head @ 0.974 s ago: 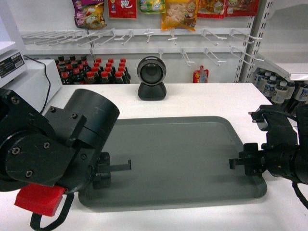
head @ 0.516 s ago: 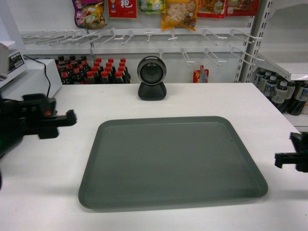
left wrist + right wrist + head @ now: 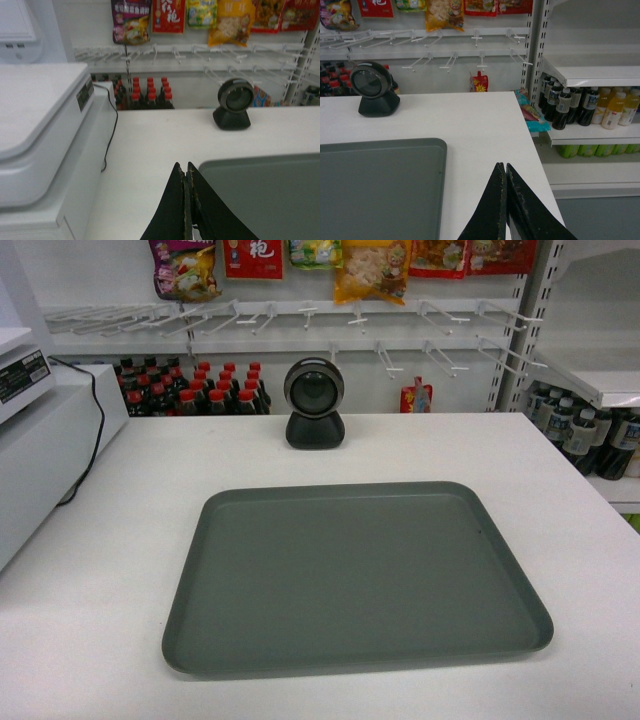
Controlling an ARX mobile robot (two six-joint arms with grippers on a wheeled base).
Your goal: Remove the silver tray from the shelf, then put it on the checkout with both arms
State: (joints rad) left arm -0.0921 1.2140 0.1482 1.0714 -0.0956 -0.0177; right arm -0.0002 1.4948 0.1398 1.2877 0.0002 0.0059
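Left gripper (image 3: 186,172) first: its 2 fingers (image 3: 176,200) are pressed together with nothing between them, hanging above bare desk just off the left edge of the silver tray (image 3: 355,575). Right gripper (image 3: 505,172) is the same story, fingers (image 3: 517,200) clenched empty and sitting over the desk just past the tray's right edge. Neither one touches the tray, and from the head camera I can't see either arm at all, so both are pulled well back out of that view.

The tray itself lies flat on the checkout (image 3: 560,500), the wide white desk, roughly centred and square to me, with its long side running left to right. All 4 corners are on the surface and nothing overhangs. My guess is that spot makes sense because it leaves desk on both sides for an arm to slip out sideways, which fits how the 2 wrist cams each look along one short edge.

Behind the tray, near but apart, there's a black barcode scanner (image 3: 314,405) on the desk, and a white register box (image 3: 45,135) off to the left. A shelf (image 3: 590,75) with drink bottles (image 3: 570,105) sits to the right.

Looks like the placing part is done as far as I can judge; the tray is down and free.
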